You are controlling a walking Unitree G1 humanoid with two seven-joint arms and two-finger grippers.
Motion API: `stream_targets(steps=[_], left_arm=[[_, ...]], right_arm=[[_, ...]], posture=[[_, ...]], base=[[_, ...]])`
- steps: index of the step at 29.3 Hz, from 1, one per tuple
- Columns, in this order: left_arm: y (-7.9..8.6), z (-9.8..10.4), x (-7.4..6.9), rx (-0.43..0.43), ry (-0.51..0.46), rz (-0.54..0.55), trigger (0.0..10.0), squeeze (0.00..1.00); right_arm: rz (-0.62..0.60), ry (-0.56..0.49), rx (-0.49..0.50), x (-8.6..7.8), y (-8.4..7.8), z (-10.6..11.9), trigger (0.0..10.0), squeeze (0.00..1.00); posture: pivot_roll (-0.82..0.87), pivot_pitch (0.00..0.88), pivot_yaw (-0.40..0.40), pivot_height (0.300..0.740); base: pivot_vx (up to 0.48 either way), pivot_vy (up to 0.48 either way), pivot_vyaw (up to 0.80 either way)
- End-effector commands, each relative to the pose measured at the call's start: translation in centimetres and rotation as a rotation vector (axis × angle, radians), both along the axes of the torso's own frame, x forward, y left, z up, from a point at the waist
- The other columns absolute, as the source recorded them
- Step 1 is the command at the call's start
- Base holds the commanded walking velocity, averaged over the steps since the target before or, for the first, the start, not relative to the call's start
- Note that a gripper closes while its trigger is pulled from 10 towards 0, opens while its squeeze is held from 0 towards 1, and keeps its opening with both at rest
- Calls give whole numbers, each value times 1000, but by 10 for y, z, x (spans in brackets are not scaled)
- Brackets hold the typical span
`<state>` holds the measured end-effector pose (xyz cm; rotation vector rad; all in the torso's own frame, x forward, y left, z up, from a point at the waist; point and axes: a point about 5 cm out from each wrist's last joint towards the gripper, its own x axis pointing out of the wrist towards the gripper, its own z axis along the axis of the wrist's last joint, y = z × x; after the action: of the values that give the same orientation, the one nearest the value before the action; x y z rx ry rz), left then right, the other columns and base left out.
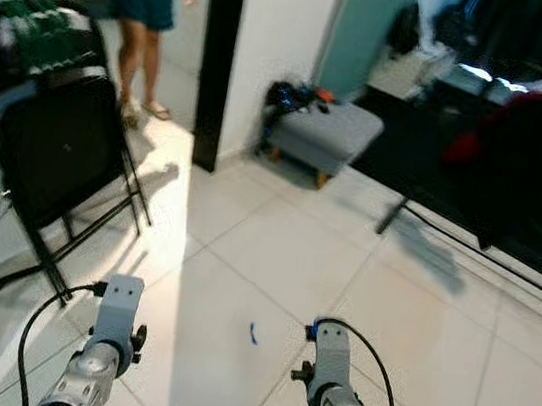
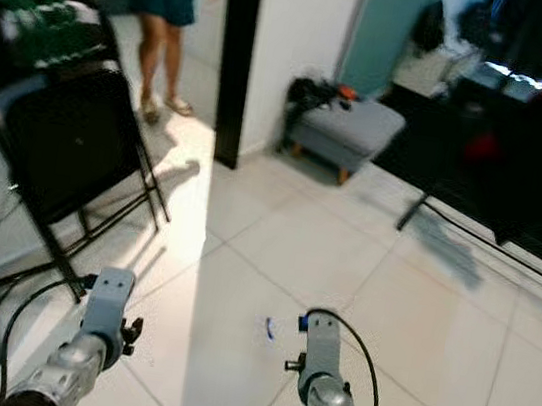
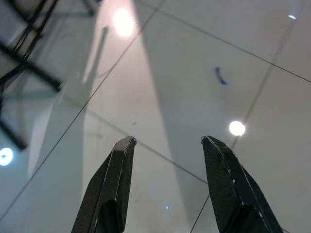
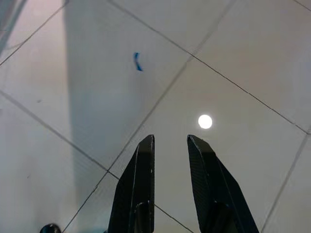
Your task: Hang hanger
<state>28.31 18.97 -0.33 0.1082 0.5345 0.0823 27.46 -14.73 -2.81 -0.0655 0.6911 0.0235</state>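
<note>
- No hanger can be made out with any certainty; the likeliest place for one is the dark clothes rail (image 1: 505, 261) at the far right, where a red and black garment (image 1: 523, 137) hangs, but the blur hides any detail.
- The left gripper (image 3: 167, 145) points down at the glossy white tiled floor (image 1: 415, 324), its two long black fingers (image 3: 114, 184) spread well apart with nothing between them.
- The right gripper (image 4: 170, 143) also points down at the floor, its black fingers (image 4: 138, 189) parted by a narrow gap and holding nothing.
- Both silver arms reach forward low in the head views, the left arm (image 1: 101, 351) and the right arm (image 1: 336, 389) each trailing a black cable.
- A small blue mark (image 1: 253, 334) lies on the tile between the two arms, near the right one.
- A black folding chair (image 1: 57, 148) stands to the left, with a green and white folded cloth (image 1: 43, 30) on top of it.
- A grey upholstered footstool (image 1: 327, 130) on short wooden legs sits ahead by the white wall, with a dark bundle of items (image 1: 291, 95) on its left end.
- A person in teal shorts and sandals (image 1: 142, 3) stands in the doorway at the far left, beyond a black door frame (image 1: 219, 54).
- Bright round light reflections show on the tile in both wrist views.
</note>
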Motion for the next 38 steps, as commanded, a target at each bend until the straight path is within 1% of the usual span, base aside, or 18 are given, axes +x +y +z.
stream_targets(steps=[1, 4, 9, 16, 18, 21, 23, 24, 25, 26, 30, 33, 35, 38], left_arm=[[-4, 0, 1, -6, -6, -14, 10000, 0], [-7, 5, 6, -26, -44, -14, 10000, 0], [-10, 9, 10, -48, -60, -22, 10000, 0], [-8, 9, 9, -67, -58, -4, 10000, 0], [-7, 8, 7, -68, -57, -3, 10000, 0], [-7, 6, 1, -103, -67, -2, 10000, 0], [-7, 6, 1, -103, -67, -2, 10000, 0], [-8, 6, -1, -103, -82, -13, 10000, 0], [-8, 6, -1, -103, -82, -13, 10000, 0], [-9, 6, -1, -103, -91, -23, 10000, 0], [-13, 7, 2, -84, -95, -42, 10000, 0], [-14, 8, 2, -82, -95, -45, 10000, 0], [-16, 7, 2, -76, -94, -59, 10000, 0], [-18, 8, 2, -72, -99, -70, 10000, 0]], right_arm=[[-9, 15, -3, -2, -3, -2, 10000, 0], [-11, 9, -6, -1, -2, -1, 10000, 0], [-13, -12, -17, 3, -4, 2, 10000, 0], [-19, -33, 3, 3, -4, 4, 10000, 0], [-15, -44, 18, 3, -2, 4, 10000, 0], [4, -64, 45, 1, 3, 3, 10000, 0], [4, -64, 45, 1, 3, 3, 10000, 0], [6, -65, 43, 2, 4, 4, 10000, 0], [6, -65, 43, 2, 4, 4, 10000, 0], [-2, -68, 38, 4, 4, 5, 10000, 0], [-17, -86, 33, 10, 3, 11, 10000, 0], [-15, -93, 37, 11, 3, 12, 10000, 0], [-8, -114, 38, 13, 4, 14, 10000, 0], [-21, -129, 51, 12, 3, 14, 10000, 0]], posture=[[91, 0, -73, 740], [84, 0, -64, 740], [81, 0, -69, 740], [97, 0, -76, 740], [97, 0, -77, 740], [101, 0, -83, 740], [101, 0, -83, 740], [94, 0, -62, 740], [94, 0, -62, 740], [81, 0, -42, 740], [85, 0, -32, 740], [83, 0, -26, 740], [57, 0, 0, 740], [63, 0, 1, 740]], base=[[0, 0, -800], [0, 0, -800], [0, 0, -800], [0, 0, -661], [0, 0, 0], [0, 0, 0], [0, 0, 0], [0, 0, 0], [0, 0, 0], [0, 0, 0], [0, 0, 0], [0, 0, 0], [0, 0, 0], [0, 0, 0]])
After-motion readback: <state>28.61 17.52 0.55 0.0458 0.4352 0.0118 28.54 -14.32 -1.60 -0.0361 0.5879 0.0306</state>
